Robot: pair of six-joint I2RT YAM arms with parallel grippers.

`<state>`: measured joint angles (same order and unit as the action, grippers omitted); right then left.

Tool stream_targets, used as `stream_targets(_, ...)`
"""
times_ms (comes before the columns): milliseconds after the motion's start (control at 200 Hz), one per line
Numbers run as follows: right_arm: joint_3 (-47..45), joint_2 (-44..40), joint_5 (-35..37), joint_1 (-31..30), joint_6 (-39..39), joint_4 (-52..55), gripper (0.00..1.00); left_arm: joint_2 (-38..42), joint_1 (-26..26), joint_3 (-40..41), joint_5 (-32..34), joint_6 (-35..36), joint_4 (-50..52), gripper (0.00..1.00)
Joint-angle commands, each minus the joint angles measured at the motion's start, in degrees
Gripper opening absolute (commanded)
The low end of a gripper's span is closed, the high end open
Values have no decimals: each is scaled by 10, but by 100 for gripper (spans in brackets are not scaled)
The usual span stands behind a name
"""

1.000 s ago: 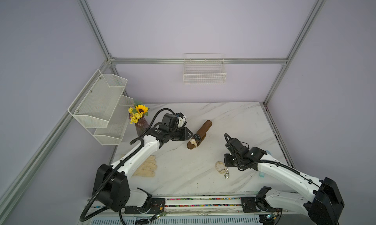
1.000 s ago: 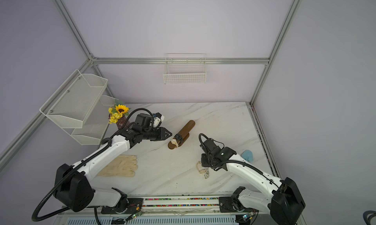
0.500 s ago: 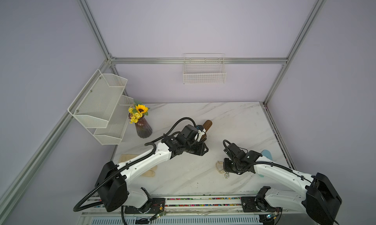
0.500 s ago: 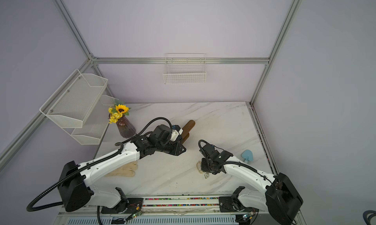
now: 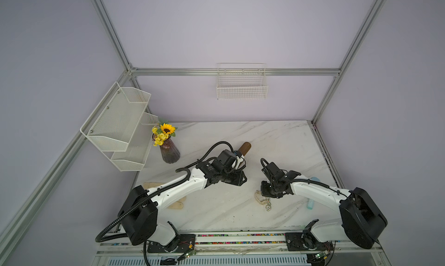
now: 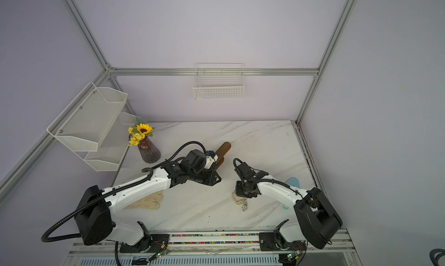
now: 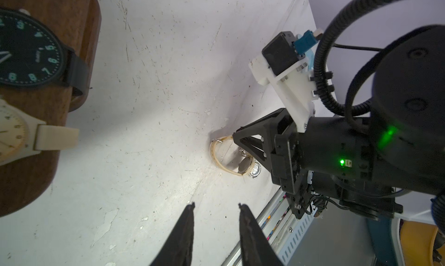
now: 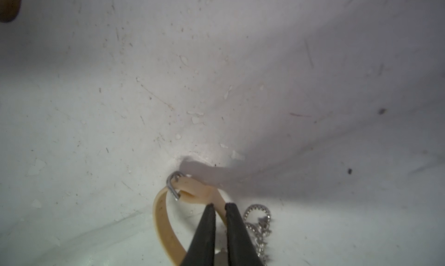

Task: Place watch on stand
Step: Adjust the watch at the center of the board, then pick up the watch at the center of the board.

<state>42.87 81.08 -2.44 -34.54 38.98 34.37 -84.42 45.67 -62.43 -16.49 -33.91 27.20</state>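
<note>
Marble tabletop (scuffed), lilac walls; left end effector parted, right end effector seemingly pinching watch.

White arms, black joints, ribbed cables; left hand and right hand black.

Lilac walls closed in the cell on three sides, aluminium frame along the edges, light flat and even. White wire basket hung on the back wall, two-tier mesh shelf on the left one. Tabletop was white marble-look and scuffed.
</note>
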Motion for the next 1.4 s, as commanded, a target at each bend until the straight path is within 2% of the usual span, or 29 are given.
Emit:
stream_targets(0,22,18,-11,5,-21,-18,12,-8,0,14,-8,-5,-24,33)
stream_targets(105,41,32,-23,10,-37,-23,11,-18,0,13,-17,-4,-29,33)
stream_targets(260,60,48,-107,23,-51,-88,12,-33,0,6,-26,0,-36,34)
stream_targets(305,75,60,-115,25,-52,-98,15,-39,0,3,-29,1,-36,36)
stream_targets(405,106,91,-116,29,-61,-95,31,-50,0,2,-30,-1,-35,43)
stream_targets(480,116,93,-108,39,-67,-86,34,-55,0,1,-31,-2,-34,49)
stream_targets(565,105,54,-93,66,-66,-65,34,-64,2,-10,-33,1,-27,50)
stream_targets(650,83,-14,-75,111,-58,-25,30,-80,15,-38,-22,13,3,44)
stream_targets(770,56,-119,-36,174,-67,46,29,-115,60,-91,12,42,54,44)
stream_targets(945,40,-201,-16,231,-74,94,30,-158,112,-119,69,56,62,46)
stream_targets(1150,39,-230,-24,273,-88,106,30,-221,151,-170,81,69,64,47)
stream_targets(1395,33,-220,-58,289,-96,91,29,-254,154,-191,91,82,70,44)
